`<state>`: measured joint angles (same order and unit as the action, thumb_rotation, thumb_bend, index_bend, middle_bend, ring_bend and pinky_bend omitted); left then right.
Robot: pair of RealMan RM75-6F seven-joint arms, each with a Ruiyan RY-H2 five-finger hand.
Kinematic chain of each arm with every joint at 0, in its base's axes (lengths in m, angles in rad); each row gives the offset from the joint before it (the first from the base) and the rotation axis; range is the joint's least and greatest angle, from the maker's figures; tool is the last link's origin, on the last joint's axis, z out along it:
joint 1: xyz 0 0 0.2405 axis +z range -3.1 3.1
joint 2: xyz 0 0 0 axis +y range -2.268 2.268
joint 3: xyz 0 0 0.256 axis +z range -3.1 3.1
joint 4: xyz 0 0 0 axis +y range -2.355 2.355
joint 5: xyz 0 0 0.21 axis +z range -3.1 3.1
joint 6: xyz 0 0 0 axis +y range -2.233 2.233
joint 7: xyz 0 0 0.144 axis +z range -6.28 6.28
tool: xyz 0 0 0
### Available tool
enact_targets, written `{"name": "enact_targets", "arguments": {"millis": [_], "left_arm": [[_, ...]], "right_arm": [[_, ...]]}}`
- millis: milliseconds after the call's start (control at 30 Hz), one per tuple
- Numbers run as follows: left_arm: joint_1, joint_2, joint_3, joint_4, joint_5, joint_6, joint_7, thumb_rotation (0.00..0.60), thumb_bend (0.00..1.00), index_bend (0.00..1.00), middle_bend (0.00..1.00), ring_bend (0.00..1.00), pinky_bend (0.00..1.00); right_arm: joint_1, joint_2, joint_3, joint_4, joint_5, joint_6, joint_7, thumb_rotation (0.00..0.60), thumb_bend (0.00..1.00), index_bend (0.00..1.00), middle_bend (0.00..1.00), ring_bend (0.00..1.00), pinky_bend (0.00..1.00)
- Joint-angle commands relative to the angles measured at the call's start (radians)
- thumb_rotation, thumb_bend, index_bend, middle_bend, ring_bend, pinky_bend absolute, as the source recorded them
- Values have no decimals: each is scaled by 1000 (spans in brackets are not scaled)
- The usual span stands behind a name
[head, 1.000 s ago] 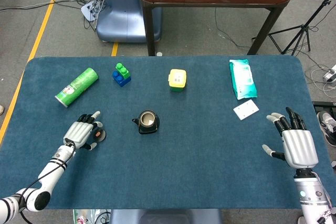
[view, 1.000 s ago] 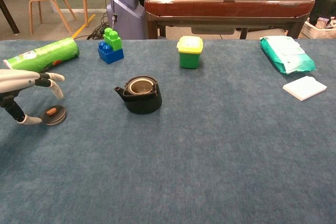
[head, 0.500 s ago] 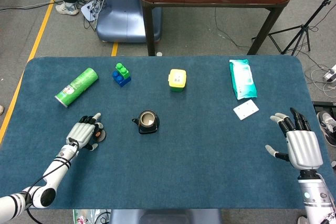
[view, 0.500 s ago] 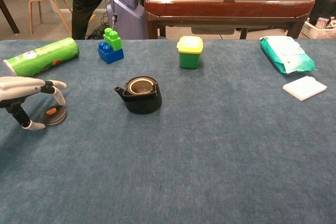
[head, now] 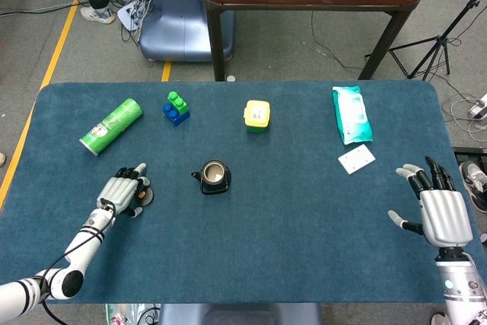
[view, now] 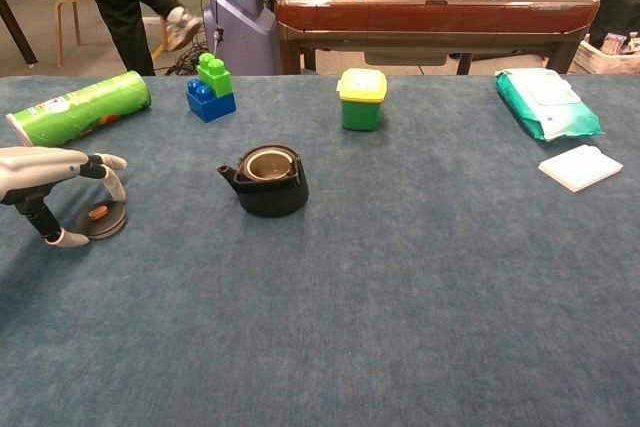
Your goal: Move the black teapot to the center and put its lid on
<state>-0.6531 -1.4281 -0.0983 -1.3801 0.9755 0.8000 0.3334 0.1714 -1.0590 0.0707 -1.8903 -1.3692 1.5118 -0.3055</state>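
Since the earlier frames the left hand (view: 40,187) has drawn in closer over the lid (view: 98,218), its thumb and a finger now bracketing the small dark disc where before they stood wider around it; a passer-by has also walked into the background. That lid lies flat on the blue bench (head: 304,218) toward its left side, its orange knob up, which is why the hand arches over it from above with fingertips reaching forward: a low, flat piece can only be taken by pinching its rim or knob. Whether the fingers already touch the lid cannot be told from either view, and it does not look lifted, so I judge the hand unclenched and poised, holding nothing yet. The black teapot (head: 214,177) stands upright and uncovered, spout to the left, already roughly mid-bench and well apart from the lid, so the moving step seems done and the lidding is what remains. The right hand (head: 437,207) hovers far right with fingers spread, empty and clear of the work, presumably parked to stay out of the way.
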Motion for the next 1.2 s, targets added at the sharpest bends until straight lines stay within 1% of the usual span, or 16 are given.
{"name": "enact_targets", "arguments": {"millis": [33,233,567,700,1033,1200], "left_arm": [[-4,-3,2,2,-5,-1,2,600,246,261,0,0,0],[-14,-8,3,1,-24,-1,11,600,246,265,0,0,0],[-24,-16,5,15,-43,2,11,600,246,304,0,0,0],[-24,-18,8,23,-39,4,4,600,246,314,0,0,0],[-18,-28,7,54,-14,15,-32,600,246,387,0,0,0],[-14,-21,6,53,3,20,-50,600,246,398,0,0,0]], "right_arm": [[-3,1,3,2,0,-1,3,600,104,260,241,40,103],[-12,2,9,9,2,-5,13,600,105,262,241,40,103],[-23,4,18,16,3,-10,25,600,105,263,241,40,103],[-25,3,21,18,1,-13,29,600,104,263,241,40,103],[-34,4,28,18,-6,-10,35,600,104,270,241,40,103],[-37,5,31,16,-11,-9,35,600,104,272,241,40,103]]}}
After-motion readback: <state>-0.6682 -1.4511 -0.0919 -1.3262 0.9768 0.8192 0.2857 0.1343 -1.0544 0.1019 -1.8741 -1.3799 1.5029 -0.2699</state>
